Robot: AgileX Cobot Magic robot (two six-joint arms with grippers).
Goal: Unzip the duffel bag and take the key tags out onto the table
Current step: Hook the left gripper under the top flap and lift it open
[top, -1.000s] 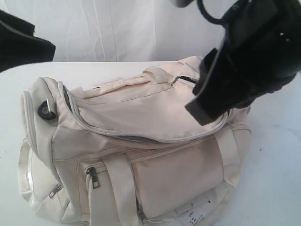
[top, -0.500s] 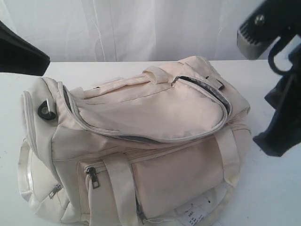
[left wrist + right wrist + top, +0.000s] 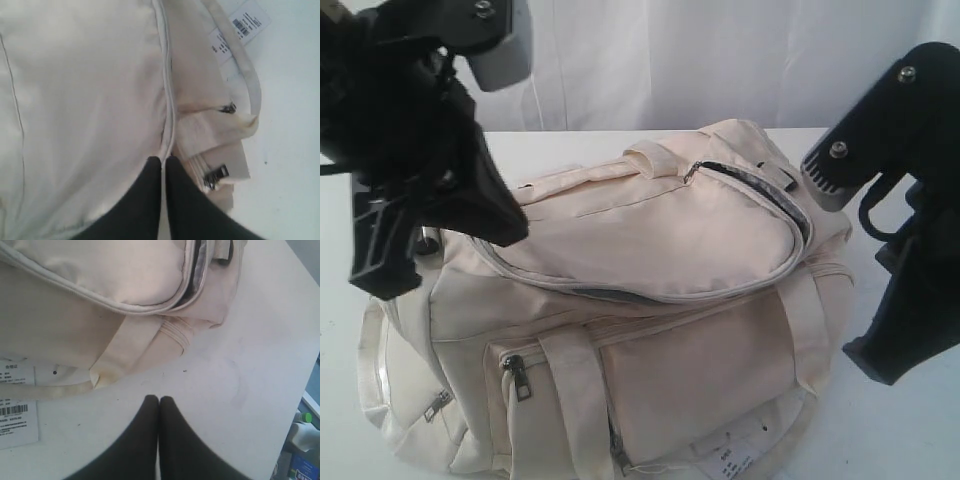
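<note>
Cream duffel bag [image 3: 650, 240], right gripper [image 3: 159, 401] over table [image 3: 240, 340] beside its end

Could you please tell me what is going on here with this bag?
A two-armed robot is working on a cream duffel bag on a white table. The bag's main zip is open only at one end, showing grey lining; no key tags are visible. The left pincer is closed over the zip seam near the other end; the right pincer, also closed, hangs above bare table beside the bag.
</note>
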